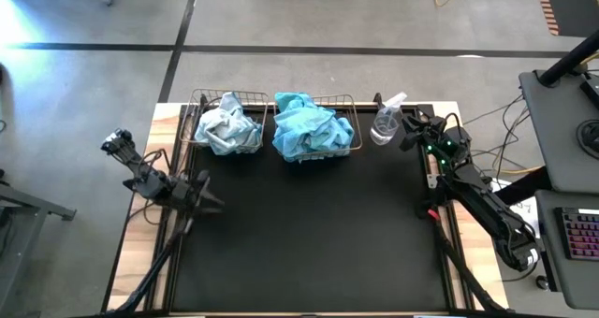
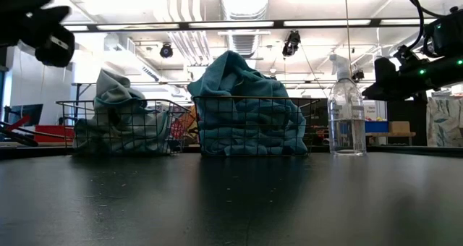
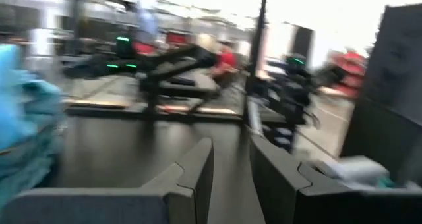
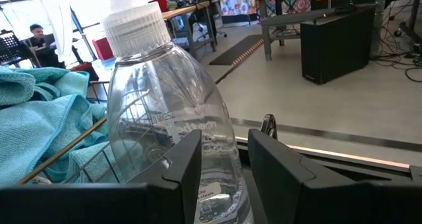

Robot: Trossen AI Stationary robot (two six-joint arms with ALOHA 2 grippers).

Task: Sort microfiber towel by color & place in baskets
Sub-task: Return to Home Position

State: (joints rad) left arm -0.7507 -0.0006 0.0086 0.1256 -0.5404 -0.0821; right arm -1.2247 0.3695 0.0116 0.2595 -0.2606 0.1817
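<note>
— Towels?
— At the table's (image 1: pixel 309 252) far edge: pale towels (image 1: pixel 229 128) heaped in the left basket (image 1: pixel 197 104), turquoise towels (image 1: pixel 309 128) in the right basket (image 1: pixel 347 101).
— Grippers?
— Both nearly pressed together, empty. The right gripper (image 1: pixel 410 132) sits nearer — the spray bottle (image 1: pixel 386 124) stands between it and the baskets; the left gripper (image 1: pixel 213 204) waits well apart. Bottle print unreadable.
</note>
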